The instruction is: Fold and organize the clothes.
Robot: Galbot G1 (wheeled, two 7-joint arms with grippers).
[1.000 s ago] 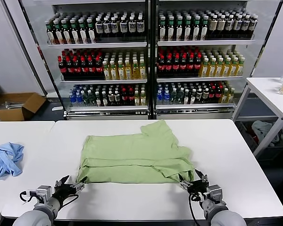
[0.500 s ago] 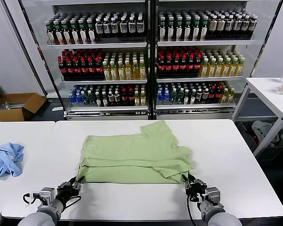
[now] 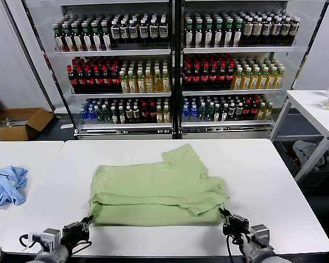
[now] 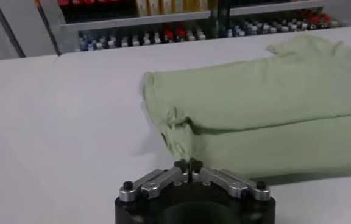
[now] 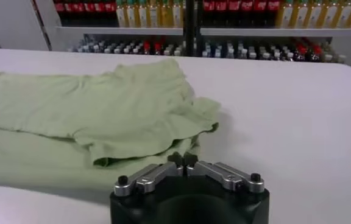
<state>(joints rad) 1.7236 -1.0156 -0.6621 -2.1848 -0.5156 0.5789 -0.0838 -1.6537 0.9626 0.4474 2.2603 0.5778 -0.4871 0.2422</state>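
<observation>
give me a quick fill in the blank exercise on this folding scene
1. The green shirt lies partly folded on the ____ table.
2. The left gripper and the right gripper both sit at the table's near edge with fingers ____.
3. A crumpled ____ garment lies on the table to the robot's left.

Missing words: white; shut; blue

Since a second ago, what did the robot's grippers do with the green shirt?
Both grippers pulled the green shirt toward the table's near edge: the left gripper and right gripper closed on its near corners and now hold the cloth. The shirt's near edge slid a bit closer to the robot. The blue garment and white table stayed as they were.
</observation>
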